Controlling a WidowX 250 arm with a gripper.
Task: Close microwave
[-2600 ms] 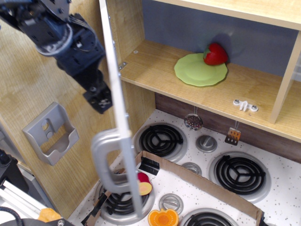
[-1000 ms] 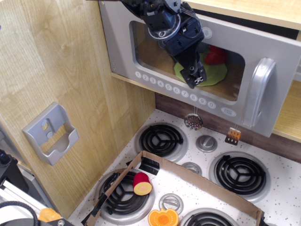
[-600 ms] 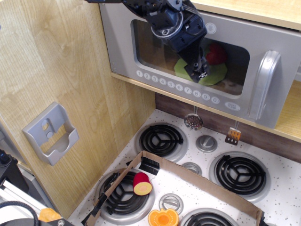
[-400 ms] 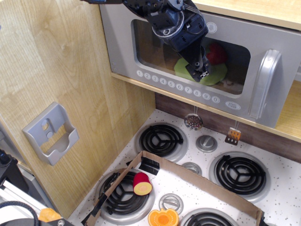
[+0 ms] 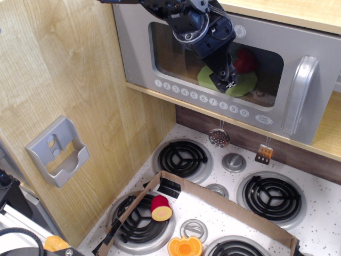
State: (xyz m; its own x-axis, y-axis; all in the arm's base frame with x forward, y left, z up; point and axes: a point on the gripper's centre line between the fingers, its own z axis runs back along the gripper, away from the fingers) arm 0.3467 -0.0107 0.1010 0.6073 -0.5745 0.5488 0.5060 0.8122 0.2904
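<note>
So we've got the microwave (image 5: 213,101) up top, door swung across its front, handle (image 5: 296,96) at the right end and the button row (image 5: 200,98) along the bottom edge. The hand (image 5: 226,81) sits right in front of the window. Behind the window we can see a plate (image 5: 234,85) with a strawberry (image 5: 244,62) on it. Below is the stove (image 5: 224,181), with a cardboard box (image 5: 224,205) lying across its near burners. On the wall to the left hangs a bracket (image 5: 57,152).
</note>
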